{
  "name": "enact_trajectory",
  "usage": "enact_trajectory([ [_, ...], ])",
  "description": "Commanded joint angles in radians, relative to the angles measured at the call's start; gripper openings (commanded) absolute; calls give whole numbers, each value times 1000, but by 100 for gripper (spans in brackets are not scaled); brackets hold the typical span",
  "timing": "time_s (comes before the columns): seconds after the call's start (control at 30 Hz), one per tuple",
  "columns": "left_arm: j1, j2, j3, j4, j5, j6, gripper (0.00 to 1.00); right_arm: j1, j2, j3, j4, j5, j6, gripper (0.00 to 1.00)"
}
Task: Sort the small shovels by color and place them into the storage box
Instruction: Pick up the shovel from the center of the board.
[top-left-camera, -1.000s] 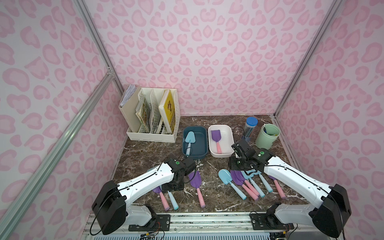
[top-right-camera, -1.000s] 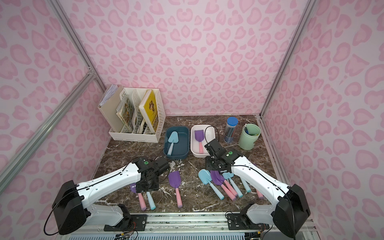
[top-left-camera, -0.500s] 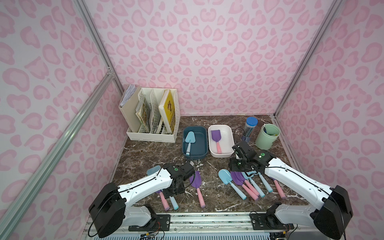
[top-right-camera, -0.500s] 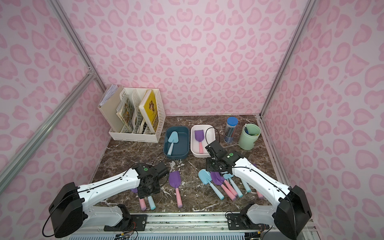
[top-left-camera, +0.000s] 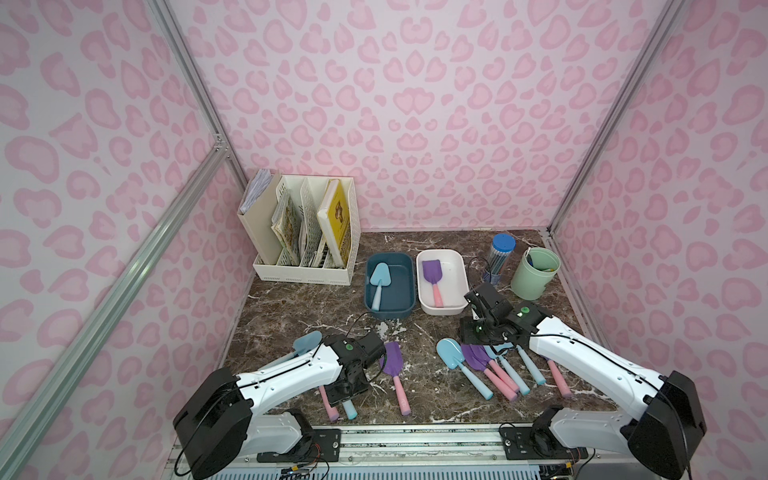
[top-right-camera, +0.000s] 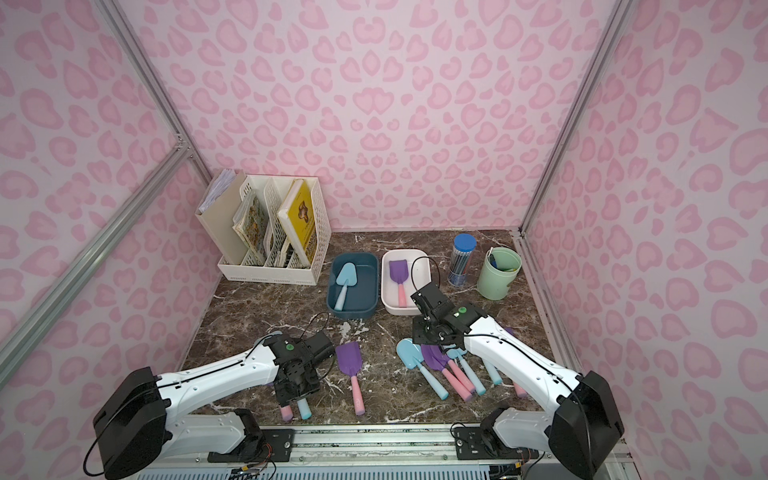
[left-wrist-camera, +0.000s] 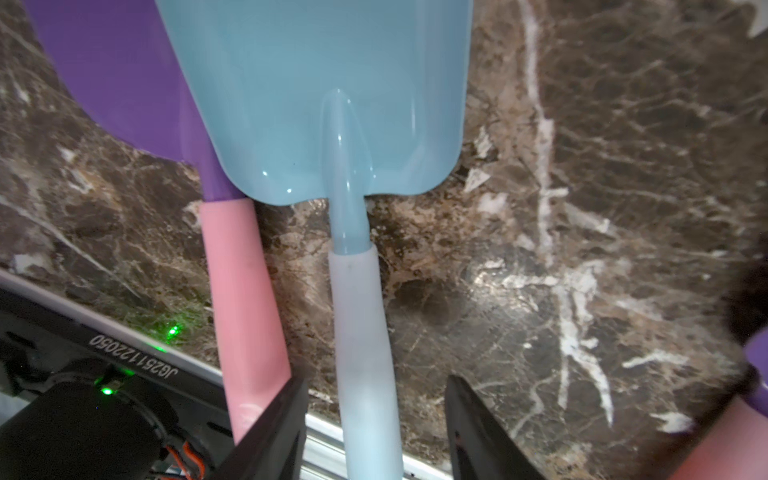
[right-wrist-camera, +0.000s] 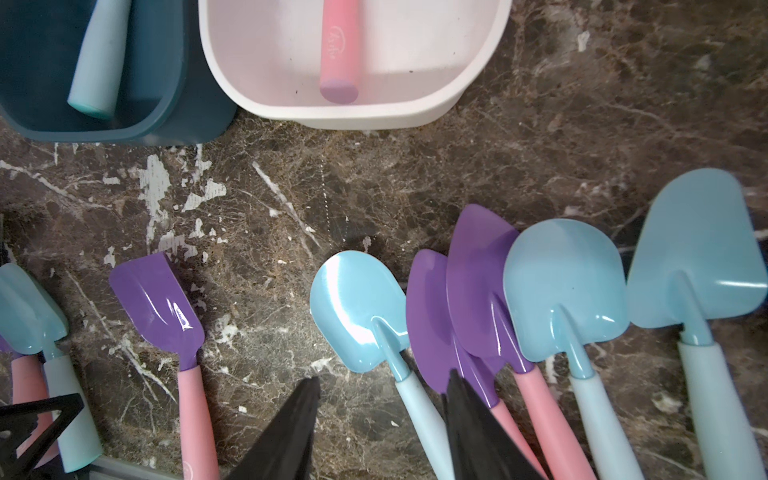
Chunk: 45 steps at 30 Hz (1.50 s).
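While L tool (left-wrist-camera: 374, 380) sits spread astride blue shovel (left-wrist-camera: 332, 104) handle, R tool (right-wrist-camera: 382, 376) spread too, label (left-wrist-camera: 135, 357) reads JG251122050.

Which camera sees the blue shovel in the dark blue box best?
The top views: in both top views the blue shovel lies whole in the dark blue box, blade to handle. The right wrist view catches only its handle end; the left wrist view misses it.

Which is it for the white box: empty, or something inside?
Not empty. One shovel with a purple blade and pink handle lies flat inside the white box, handle toward the robot.
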Motion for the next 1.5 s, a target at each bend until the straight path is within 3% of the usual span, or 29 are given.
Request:
enact_trajectory([
  [0.0, 0, 8, -7, 24, 16, -17, 57, 0, -6, -3, -1, 4, 4, 54],
  [0.87, -9, 53, -60, 114, 36, -47, 52, -13, 29, -20, 23, -9, -7, 54],
  [1.47, -10, 86, -29, 140, 23, -17, 32, -19, 71, -1, 34, -26, -13, 54],
])
